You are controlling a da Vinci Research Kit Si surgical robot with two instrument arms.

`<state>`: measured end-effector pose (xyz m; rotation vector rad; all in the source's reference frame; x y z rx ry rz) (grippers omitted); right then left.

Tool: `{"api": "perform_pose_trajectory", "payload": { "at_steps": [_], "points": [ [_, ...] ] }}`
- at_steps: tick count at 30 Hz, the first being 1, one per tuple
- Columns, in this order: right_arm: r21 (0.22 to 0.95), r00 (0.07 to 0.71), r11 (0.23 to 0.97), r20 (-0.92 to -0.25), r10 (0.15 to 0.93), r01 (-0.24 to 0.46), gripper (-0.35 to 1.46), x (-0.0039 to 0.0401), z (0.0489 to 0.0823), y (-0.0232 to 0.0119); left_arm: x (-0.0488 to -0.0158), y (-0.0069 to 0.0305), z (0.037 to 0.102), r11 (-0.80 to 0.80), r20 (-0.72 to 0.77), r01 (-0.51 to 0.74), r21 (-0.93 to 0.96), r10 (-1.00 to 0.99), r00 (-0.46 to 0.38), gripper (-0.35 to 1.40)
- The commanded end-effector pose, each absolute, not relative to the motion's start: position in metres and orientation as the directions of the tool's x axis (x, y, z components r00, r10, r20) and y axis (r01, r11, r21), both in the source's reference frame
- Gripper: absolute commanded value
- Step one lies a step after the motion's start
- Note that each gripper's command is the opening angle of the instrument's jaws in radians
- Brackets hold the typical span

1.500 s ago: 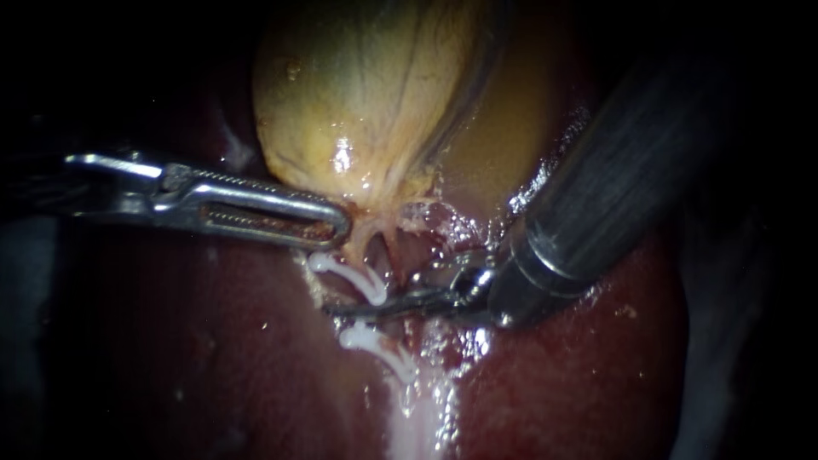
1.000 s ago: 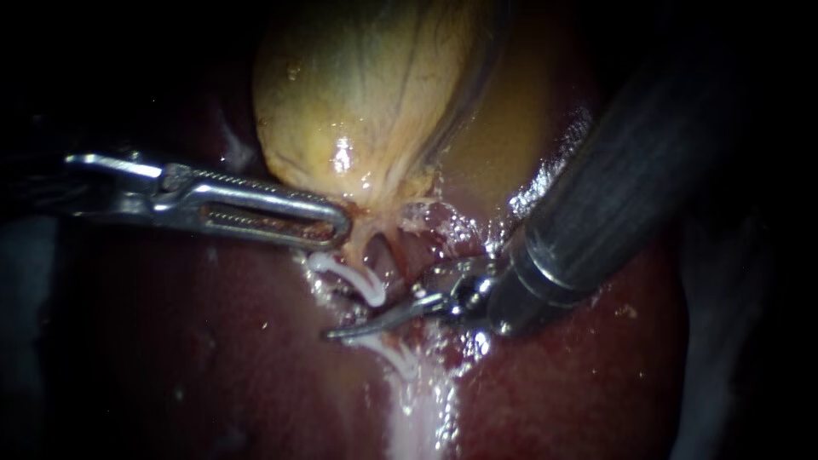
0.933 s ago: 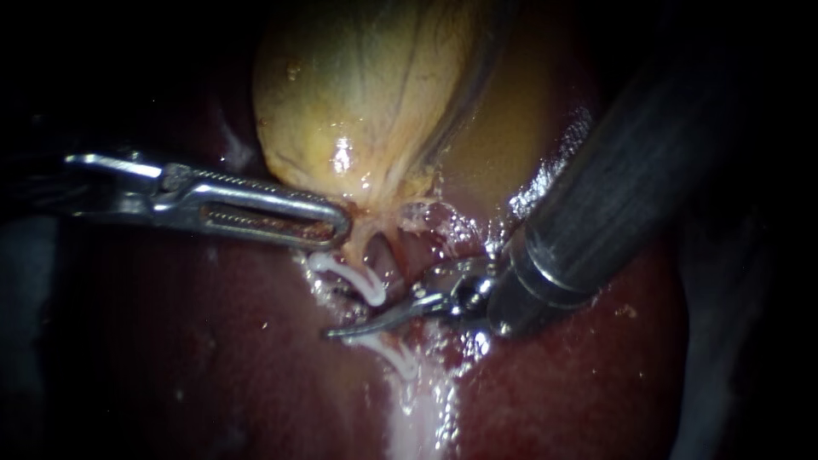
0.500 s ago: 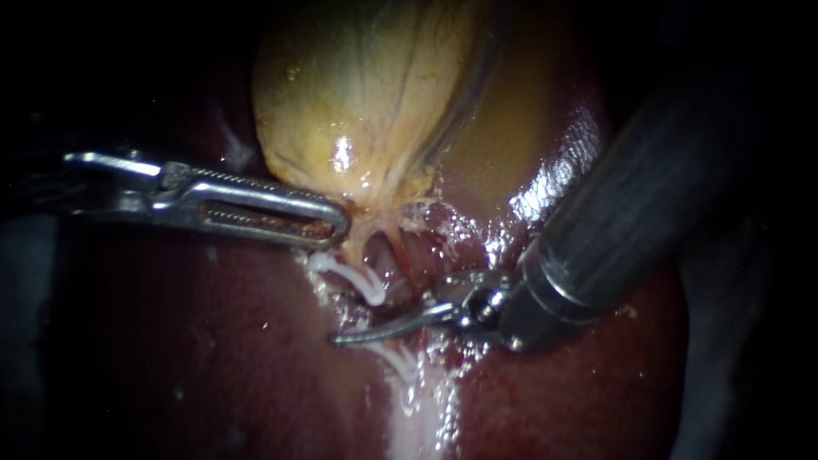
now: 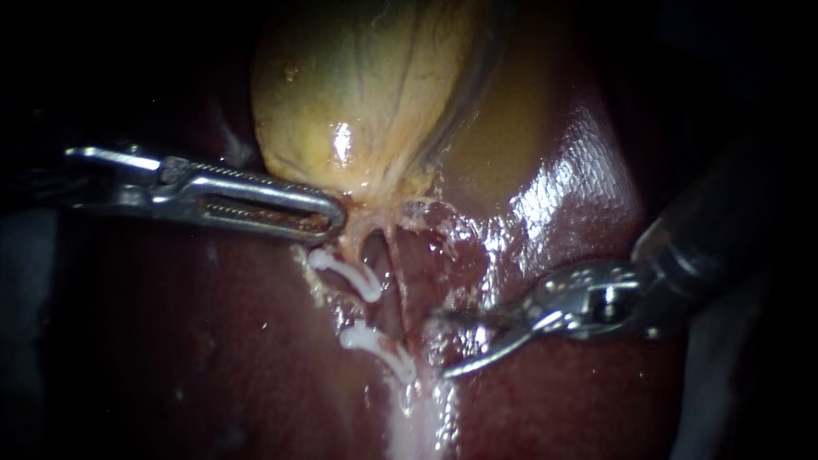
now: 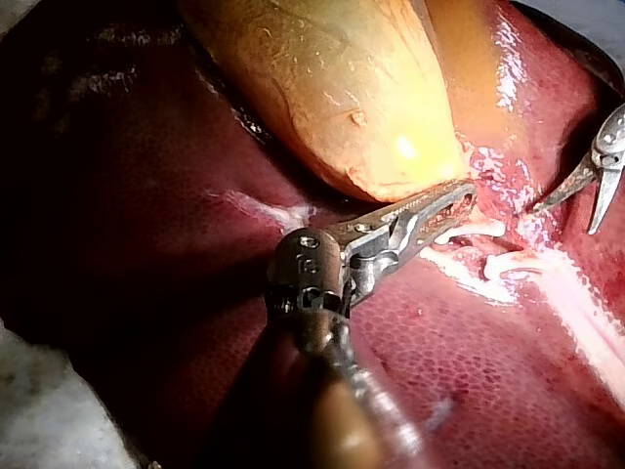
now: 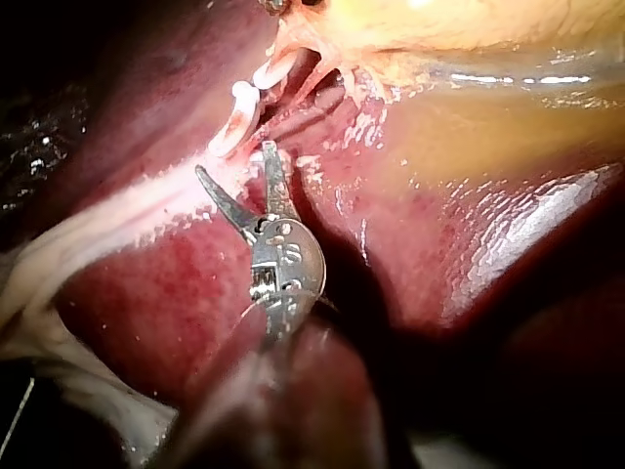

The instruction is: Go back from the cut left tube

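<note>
Cut, white-clipped left tube [image 5: 353, 247] lies at frame centre, clear of the right instrument [image 5: 447, 343], whose steel blade jaws gape empty at lower right; the left instrument [image 5: 336, 217] has its ridged jaws clamped on the neck of the yellow gallbladder [image 5: 358, 94], apparently for tension.

bare liver [image 5: 579, 400] lies open near and to the right of the right instrument [image 5: 443, 342], whose blades stand apart just right of the clips [image 5: 349, 271], not touching them. left of the clips, the left instrument [image 5: 328, 223], clamped on the gallbladder [image 5: 358, 94], bars the way. the gallbladder blocks the far side.
</note>
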<state>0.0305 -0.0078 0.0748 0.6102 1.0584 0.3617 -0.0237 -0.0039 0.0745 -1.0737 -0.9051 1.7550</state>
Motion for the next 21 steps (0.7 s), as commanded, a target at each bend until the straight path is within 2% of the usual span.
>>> {"api": "perform_pose_trajectory", "payload": {
  "at_steps": [1, 9, 21],
  "points": [
    [0.616, 0.453, 0.788, -0.704, 0.547, 0.006, 1.43, 0.0300, 0.0744, -0.0073, -0.0237, -0.0039, 0.0745, -0.363, -0.293, -0.296, -0.884, 0.922, -0.255, -0.35],
    [0.550, 0.436, 0.834, -0.741, 0.510, -0.041, 1.43, 0.0273, 0.0724, -0.0045, -0.0238, -0.0039, 0.0745, -0.362, -0.293, -0.296, -0.884, 0.922, -0.255, -0.35],
    [0.538, 0.426, 0.842, -0.753, 0.501, -0.040, 1.43, 0.0273, 0.0722, -0.0045, -0.0246, -0.0042, 0.0759, -0.368, -0.298, -0.300, -0.880, 0.920, -0.253, -0.35]
  ]
}}
